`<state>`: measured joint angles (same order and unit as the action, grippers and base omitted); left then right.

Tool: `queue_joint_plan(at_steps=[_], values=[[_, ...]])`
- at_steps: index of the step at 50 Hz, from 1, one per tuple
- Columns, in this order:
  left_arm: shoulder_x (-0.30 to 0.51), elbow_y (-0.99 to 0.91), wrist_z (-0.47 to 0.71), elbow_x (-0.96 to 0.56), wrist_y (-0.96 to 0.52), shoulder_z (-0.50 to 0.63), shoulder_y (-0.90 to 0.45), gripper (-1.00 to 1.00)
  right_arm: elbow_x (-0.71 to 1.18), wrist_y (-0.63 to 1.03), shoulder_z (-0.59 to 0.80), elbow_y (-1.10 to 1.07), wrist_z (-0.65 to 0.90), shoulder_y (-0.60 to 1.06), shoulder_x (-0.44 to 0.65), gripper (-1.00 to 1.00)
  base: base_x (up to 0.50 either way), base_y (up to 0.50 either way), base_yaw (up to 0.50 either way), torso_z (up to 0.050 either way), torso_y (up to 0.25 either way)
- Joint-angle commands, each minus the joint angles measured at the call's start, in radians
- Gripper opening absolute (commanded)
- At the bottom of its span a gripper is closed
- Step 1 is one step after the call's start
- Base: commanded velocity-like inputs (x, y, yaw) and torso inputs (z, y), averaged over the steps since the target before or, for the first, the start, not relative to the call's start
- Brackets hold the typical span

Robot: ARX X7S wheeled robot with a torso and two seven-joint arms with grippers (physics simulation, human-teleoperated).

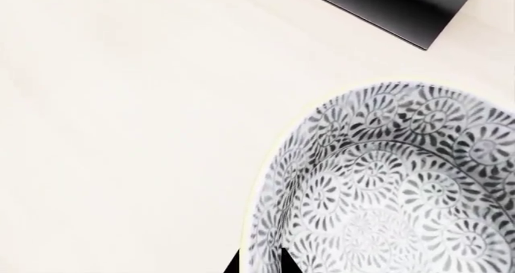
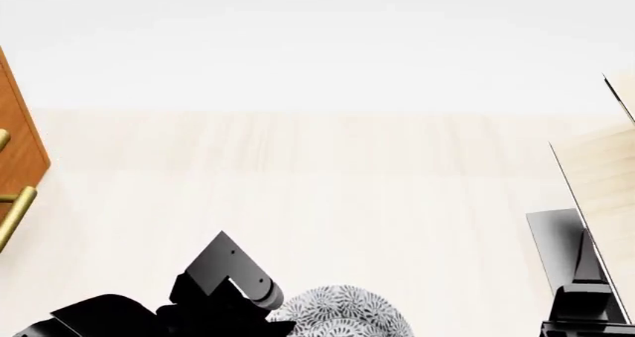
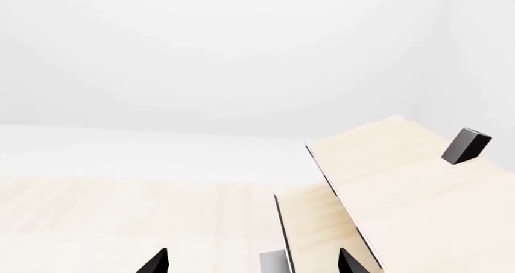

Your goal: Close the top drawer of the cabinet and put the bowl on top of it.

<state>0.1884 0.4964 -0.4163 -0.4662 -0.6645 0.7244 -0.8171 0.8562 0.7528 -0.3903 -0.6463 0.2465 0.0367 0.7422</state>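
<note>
Left wrist view gives me the bowl (image 1: 386, 182) on the pale counter (image 1: 120, 134), my left hand (image 1: 259, 263) pinching its rim. Head view: cabinet (image 2: 18, 158) far left. Right wrist view: right hand (image 3: 253, 262) spread, holding nothing.

**Layout of the desk, head view**

The cabinet (image 2: 18, 140) stands at the far left edge of the head view, only its right corner in frame, with two bar handles (image 2: 14, 210) on its face. The bowl (image 2: 347, 313) sits on the desk (image 2: 317, 196) at the near edge, slightly right of centre, well apart from the cabinet. The left arm (image 2: 213, 289) lies just left of the bowl, its tool (image 1: 259, 262) at the bowl's rim in the left wrist view. Upright wood panels (image 2: 600, 181) on a base (image 2: 555, 251) stand at the right, well apart from the bowl. Open desk lies between cabinet and panels.
</note>
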Motion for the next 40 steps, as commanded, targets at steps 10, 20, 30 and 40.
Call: queue_joint_plan(at_steps=[10,20,30,40], values=[[0.008,-0.001,0.009,0.009,-0.003,0.009,-0.003,-1.0,0.069,0.05,-0.004,-0.012,0.043,0.047,0.037,1.0,0.0,0.0,0.0,0.0,0.0],[0.022,-0.059,0.024,-0.007,-0.035,-0.001,-0.017,-1.0,0.033,0.005,0.015,0.004,0.025,0.016,0.024,1.0,0.0,0.0,0.0,0.0,0.0],[0.04,-0.115,0.045,-0.025,-0.07,-0.022,-0.039,-1.0,0.057,0.016,-0.001,-0.007,0.037,0.013,0.035,1.0,0.0,0.0,0.0,0.0,0.0],[0.058,-0.168,0.065,-0.04,-0.105,-0.038,-0.06,-1.0,0.085,0.029,-0.011,-0.013,0.052,0.024,0.051,1.0,0.0,0.0,0.0,0.0,0.0]])
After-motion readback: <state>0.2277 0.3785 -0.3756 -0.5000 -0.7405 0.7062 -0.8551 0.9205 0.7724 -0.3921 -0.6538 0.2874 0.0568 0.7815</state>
